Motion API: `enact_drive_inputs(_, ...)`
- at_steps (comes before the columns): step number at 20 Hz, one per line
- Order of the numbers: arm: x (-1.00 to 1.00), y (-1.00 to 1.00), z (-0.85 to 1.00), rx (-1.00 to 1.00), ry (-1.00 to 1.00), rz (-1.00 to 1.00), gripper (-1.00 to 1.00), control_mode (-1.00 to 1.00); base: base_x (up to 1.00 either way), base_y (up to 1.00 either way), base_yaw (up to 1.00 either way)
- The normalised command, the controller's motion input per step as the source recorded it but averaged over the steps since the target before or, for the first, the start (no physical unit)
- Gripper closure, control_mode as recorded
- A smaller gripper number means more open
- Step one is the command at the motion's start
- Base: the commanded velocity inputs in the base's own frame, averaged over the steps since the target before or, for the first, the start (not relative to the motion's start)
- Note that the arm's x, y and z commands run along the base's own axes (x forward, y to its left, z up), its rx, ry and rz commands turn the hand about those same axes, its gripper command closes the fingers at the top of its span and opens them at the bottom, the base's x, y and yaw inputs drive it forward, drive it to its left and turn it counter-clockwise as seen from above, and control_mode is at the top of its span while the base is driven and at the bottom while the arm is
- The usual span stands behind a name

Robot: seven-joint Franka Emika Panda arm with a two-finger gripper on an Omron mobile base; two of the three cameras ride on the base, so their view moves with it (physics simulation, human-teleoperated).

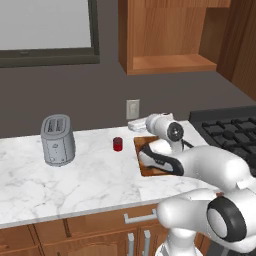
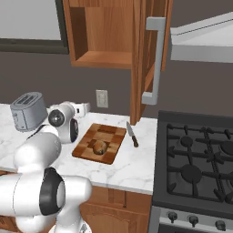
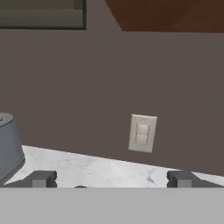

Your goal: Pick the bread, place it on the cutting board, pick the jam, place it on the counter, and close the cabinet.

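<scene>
Bread on board, jam on counter; jaws spread, we swing toward the cabinet door at two o'clock.

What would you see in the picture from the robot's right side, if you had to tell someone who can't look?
A round bread sits on a checkered cutting board on a white marble counter, with a knife lying beside the board. Above, a wooden cabinet hangs open, its door swung out. A grey toaster stands on the left, a black stove on the right.
</scene>
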Motion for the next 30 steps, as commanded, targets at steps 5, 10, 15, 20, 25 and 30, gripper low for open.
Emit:
enact_drive_inputs(5, -0.30, -0.19, 0.48, 0.01, 0.01, -0.01, -1.00, -1.00, 0.00, 0.00, 0.00)
enact_drive_inputs(10, -0.37, -0.16, 0.37, 0.00, 0.00, -0.01, -1.00, -1.00, 0.00, 0.00, 0.00)
enact_drive_inputs(15, -0.39, -0.14, 0.29, 0.00, 0.00, -0.01, -1.00, -1.00, 0.00, 0.00, 0.00)
enact_drive_inputs(20, -0.33, -0.15, 0.25, 0.00, 0.00, 0.00, -1.00, -1.00, 0.00, 0.00, 0.00)
enact_drive_inputs(25, -0.19, -0.16, 0.28, 0.00, 0.00, 0.00, -1.00, -1.00, 0.00, 0.00, 0.00)
enact_drive_inputs(30, -0.21, -0.18, 0.33, 0.00, 0.00, 0.00, -1.00, -1.00, 0.00, 0.00, 0.00)
